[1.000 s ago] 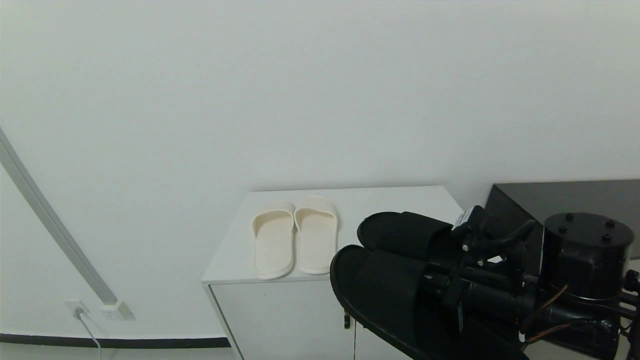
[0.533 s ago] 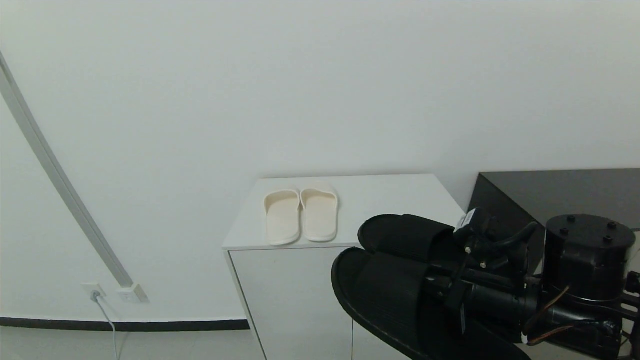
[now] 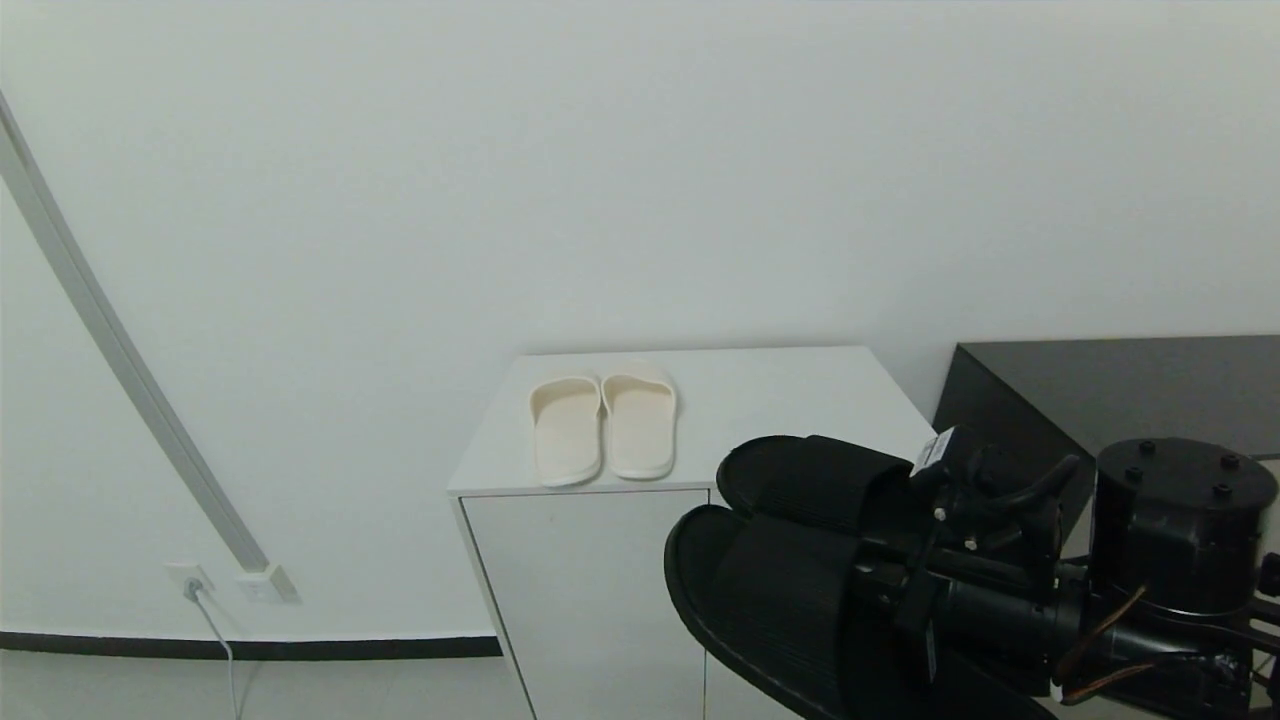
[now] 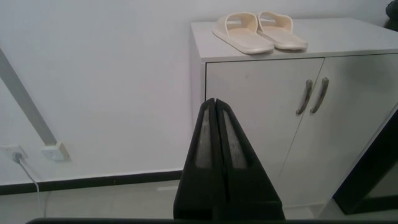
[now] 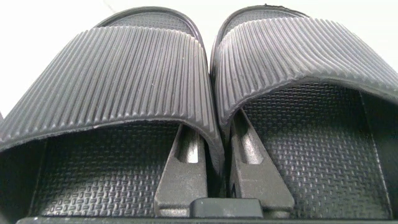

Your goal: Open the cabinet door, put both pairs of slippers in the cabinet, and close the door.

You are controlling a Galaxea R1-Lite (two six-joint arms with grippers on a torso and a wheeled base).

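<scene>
The right gripper (image 5: 214,140) pinches the black slippers (image 3: 790,570), seemingly by their touching inner edges, before the cabinet (image 3: 790,395) (doors shut, cream slippers (image 3: 603,428) on top), while the left gripper (image 4: 215,104) is pressed together.

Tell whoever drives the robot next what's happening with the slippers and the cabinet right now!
Left gripper: shut, empty, held out in front of the cabinet.
Right gripper: shut on the black slippers, pinching the inner edges of both, held up in front of the cabinet's right side.
White slippers: side by side on the cabinet top.
Doors: both shut.
Done: black pair picked up.
Left: open a door, put both pairs inside, close it.
</scene>
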